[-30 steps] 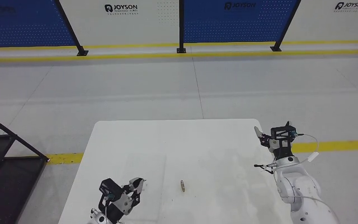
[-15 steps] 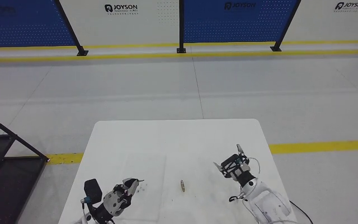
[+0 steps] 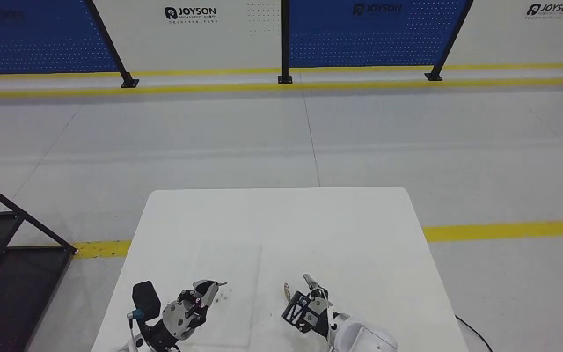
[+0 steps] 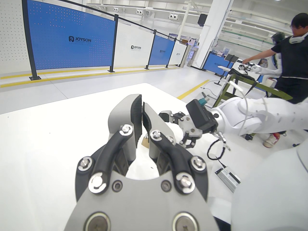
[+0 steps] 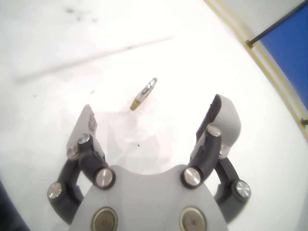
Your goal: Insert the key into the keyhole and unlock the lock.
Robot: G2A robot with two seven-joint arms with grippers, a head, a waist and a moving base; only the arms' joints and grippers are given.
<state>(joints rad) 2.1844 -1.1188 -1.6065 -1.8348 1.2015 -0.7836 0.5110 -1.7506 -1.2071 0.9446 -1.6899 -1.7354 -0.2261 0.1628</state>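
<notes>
A small brass padlock with a silver shackle lies on the white table near the front middle, and it is also in the top view and the left wrist view. My right gripper hovers just short of the padlock, fingers wide open, nothing between them; the top view has this gripper right beside the lock. My left gripper is shut at the front left. A thin dark sliver, apparently the key, pokes out of its tips.
Faint scuff lines and dark specks mark the table. A black frame stands off the table's left side. Blue and white barrier panels line the floor far behind. The table's back half holds nothing.
My right arm has swept from the table's right edge across to the padlock at the front middle, staying open. The left gripper turned slightly early on, then kept still.
</notes>
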